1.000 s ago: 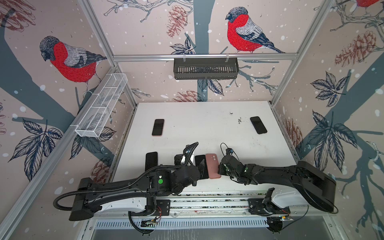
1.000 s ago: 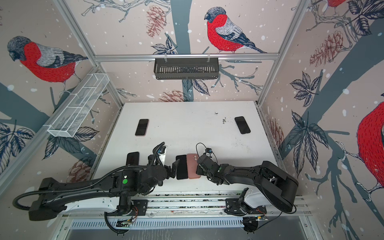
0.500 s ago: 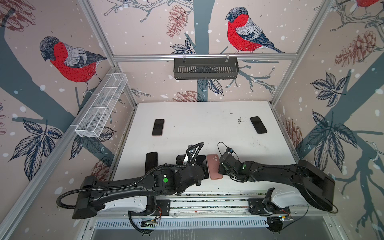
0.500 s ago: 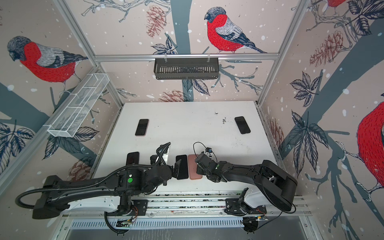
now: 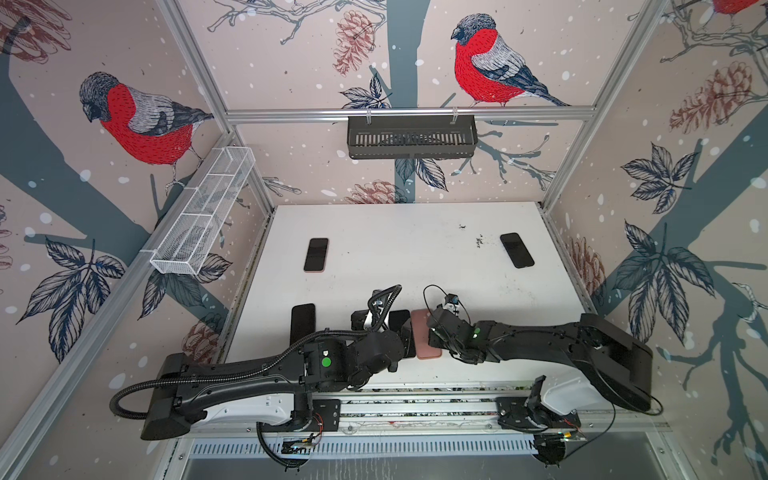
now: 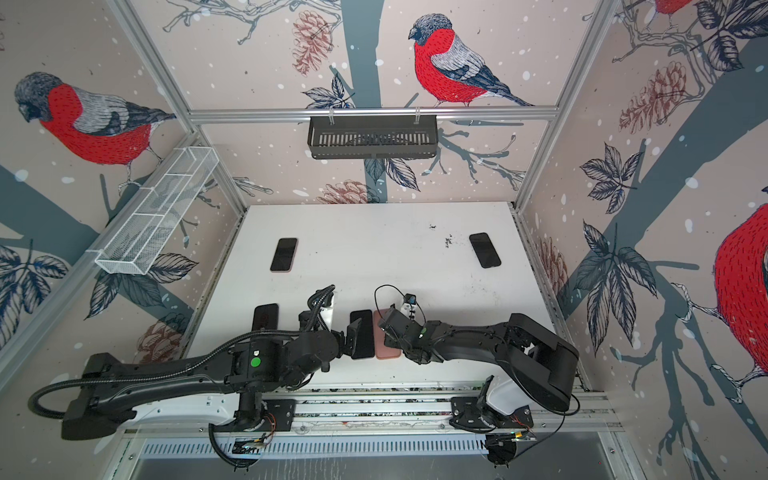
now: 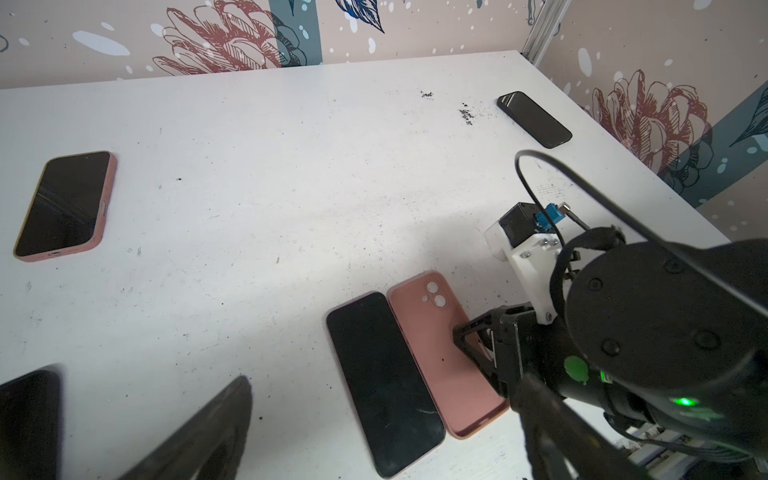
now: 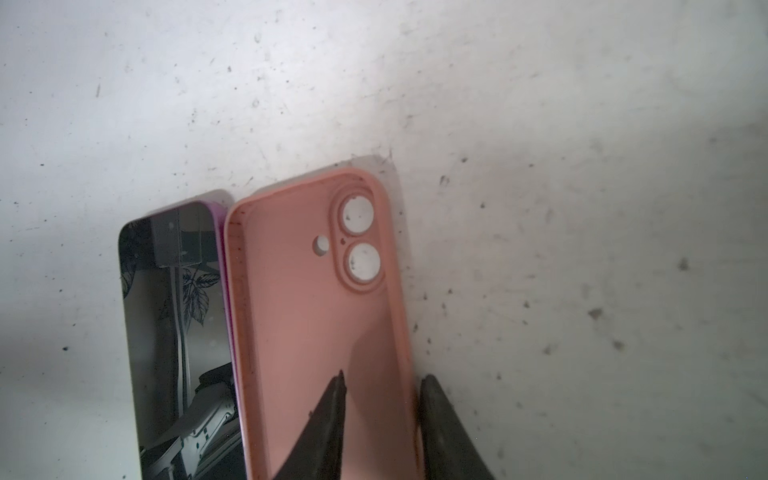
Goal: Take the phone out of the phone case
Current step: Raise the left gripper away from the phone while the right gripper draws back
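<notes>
Two pieces lie flat, side by side, near the front edge of the white surface: the phone, screen up, and the empty pink phone case, hollow side up, the surface showing through its lens holes; their long edges touch or nearly so; the phone is therefore judged already out of the case, with only letting go and drawing clear left to do. At the case, the right pincer stands with fingers a little parted, astride the outer long wall, one inside the hollow and one outside; a gap shows on the inner side, so nothing is pinched; such a placement suits pinning the soft shell by its rim while the handset is parted from it. Well above the table, the left pincer is spread wide and empty, placed where it could come down to steady or slide the handset. Pose: the left arm and the right arm reach nearly level from the front rail, converging at mid-surface with wrists turned toward each other. Three other handsets lie well apart, untouched.
</notes>
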